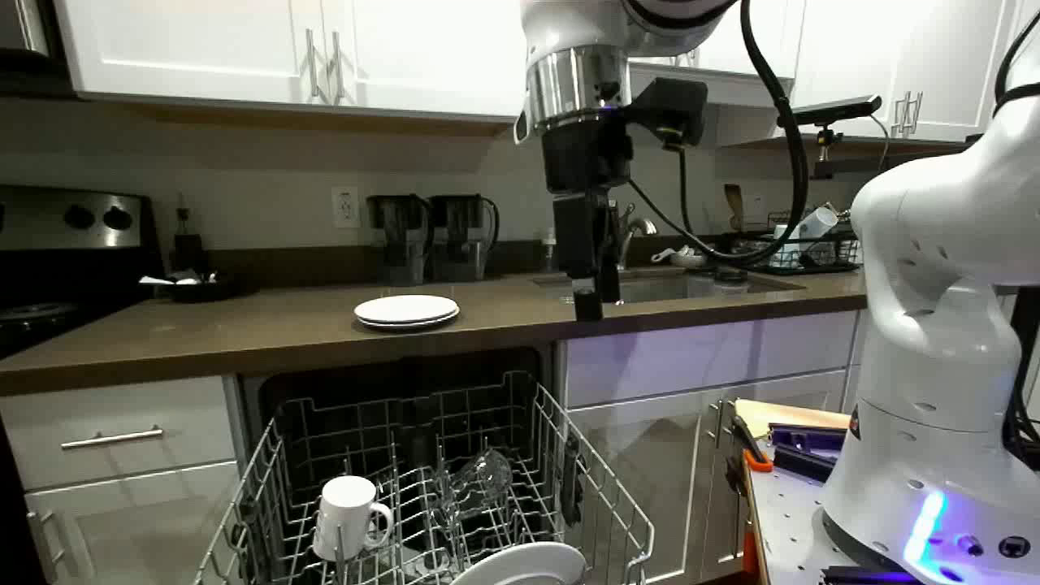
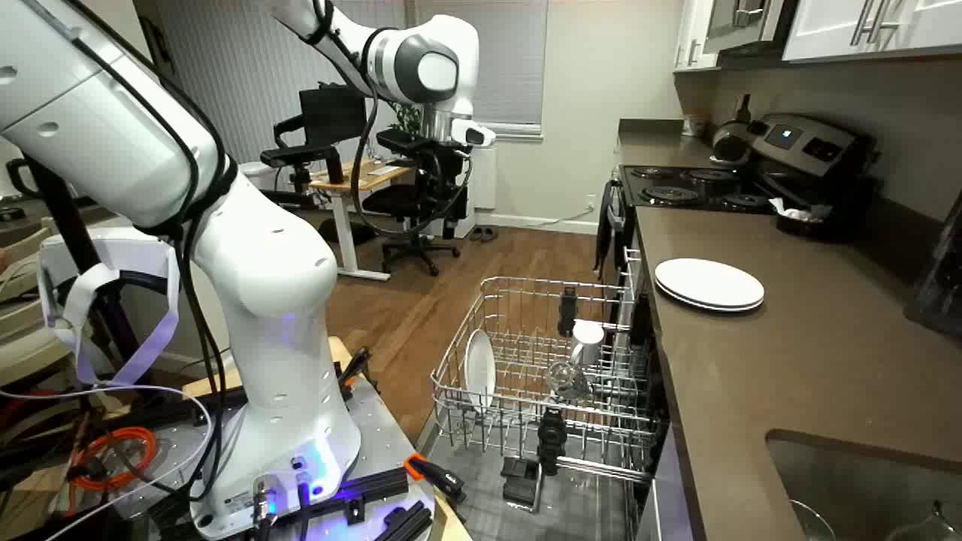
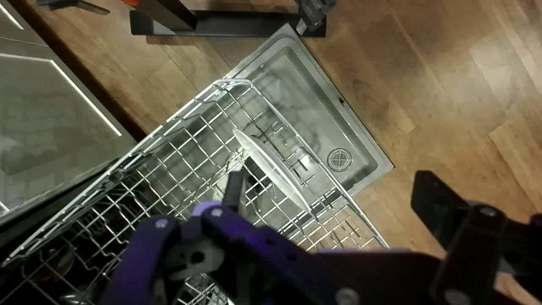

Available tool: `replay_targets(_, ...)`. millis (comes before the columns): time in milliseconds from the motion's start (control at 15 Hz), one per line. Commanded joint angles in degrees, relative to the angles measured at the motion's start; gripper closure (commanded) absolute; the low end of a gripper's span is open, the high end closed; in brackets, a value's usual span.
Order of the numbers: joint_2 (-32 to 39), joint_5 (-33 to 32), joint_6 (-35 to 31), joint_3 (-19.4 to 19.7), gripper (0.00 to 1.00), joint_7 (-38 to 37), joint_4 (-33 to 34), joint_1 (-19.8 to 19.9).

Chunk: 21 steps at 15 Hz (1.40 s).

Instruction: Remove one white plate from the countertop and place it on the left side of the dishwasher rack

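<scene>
We found claw (image 3: 330, 190) gaping wide. Below it, dishwasher rack (image 1: 593, 457) ran off an exterior view. Apart from claw, on tabletop (image 1: 244, 325), upper white plate (image 1: 406, 308) mostly hid lower plate (image 1: 409, 327).

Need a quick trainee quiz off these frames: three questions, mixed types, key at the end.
1. True or false: the tool is open and holds nothing.
2. Where is the white handled mug? A: on the stove top. B: in the dishwasher rack. C: on the floor.
3. Short answer: how does the plate in the rack sit, versus the white plates on the countertop?

Key
1. True; its jaws stand wide apart, and the plate seen between them in the wrist view is down in the rack.
2. B.
3. It stands on edge; they lie flat, stacked.
</scene>
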<state>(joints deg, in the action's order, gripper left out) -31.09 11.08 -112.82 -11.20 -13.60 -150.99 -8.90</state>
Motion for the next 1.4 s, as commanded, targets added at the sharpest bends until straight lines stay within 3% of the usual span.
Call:
replay_targets(0, 0.0, -0.1, 0.1, 0.1, 0.00, 0.0, 0.1, -0.1)
replay_targets(533, 0.0, -0.1, 0.1, 0.1, 0.00, 0.0, 0.1, -0.1)
replay_targets(800, 4.9, -2.1, -1.7, -0.7, 0.00, -0.1, 2.6, 0.7)
replay_targets(1333, 18.2, -13.3, -8.1, -0.4, 0.00, -1.1, 11.9, 2.9)
